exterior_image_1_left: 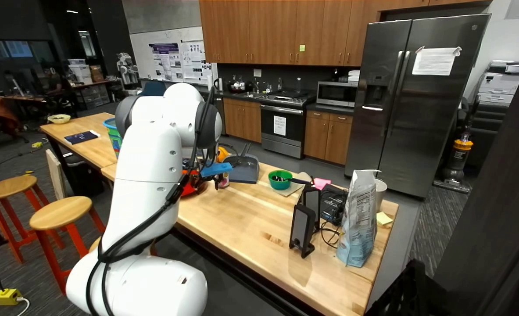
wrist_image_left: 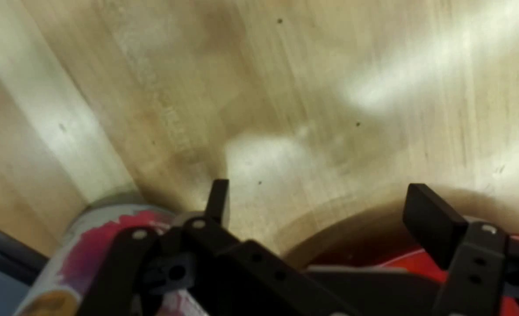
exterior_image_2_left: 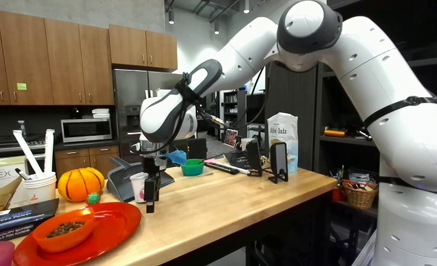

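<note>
My gripper is open, with bare wooden table between its two black fingers. In an exterior view the gripper points down just above the table, between a red plate and a patterned paper cup. The cup is beside the left finger in the wrist view, partly covered by it; I cannot tell if they touch. The red plate shows below the right finger. An orange bowl with brown bits sits on the plate. A blue piece shows at my wrist in both exterior views.
A grey dustpan stands behind the cup, beside an orange pumpkin. A stack of white cups and a black box are near the plate. A green bowl, black speakers and an oats bag stand farther along the table.
</note>
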You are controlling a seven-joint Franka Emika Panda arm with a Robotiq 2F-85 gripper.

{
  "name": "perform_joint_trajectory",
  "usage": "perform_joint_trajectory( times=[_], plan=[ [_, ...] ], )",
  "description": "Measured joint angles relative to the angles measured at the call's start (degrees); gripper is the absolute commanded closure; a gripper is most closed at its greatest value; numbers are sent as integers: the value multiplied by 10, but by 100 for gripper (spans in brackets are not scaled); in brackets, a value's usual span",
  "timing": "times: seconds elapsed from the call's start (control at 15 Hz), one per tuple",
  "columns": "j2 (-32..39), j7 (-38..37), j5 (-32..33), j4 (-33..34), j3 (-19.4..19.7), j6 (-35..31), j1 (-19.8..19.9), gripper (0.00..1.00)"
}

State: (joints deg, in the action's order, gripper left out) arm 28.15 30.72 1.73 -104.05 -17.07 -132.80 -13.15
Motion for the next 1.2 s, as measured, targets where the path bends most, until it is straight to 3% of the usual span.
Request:
perform_joint_trajectory(
  times=[0.6,1.2],
  plan=[
    [67,2,41,73,4,-131,0,0],
    [86,-19,50,102,6,-169,0,0]
  ],
)
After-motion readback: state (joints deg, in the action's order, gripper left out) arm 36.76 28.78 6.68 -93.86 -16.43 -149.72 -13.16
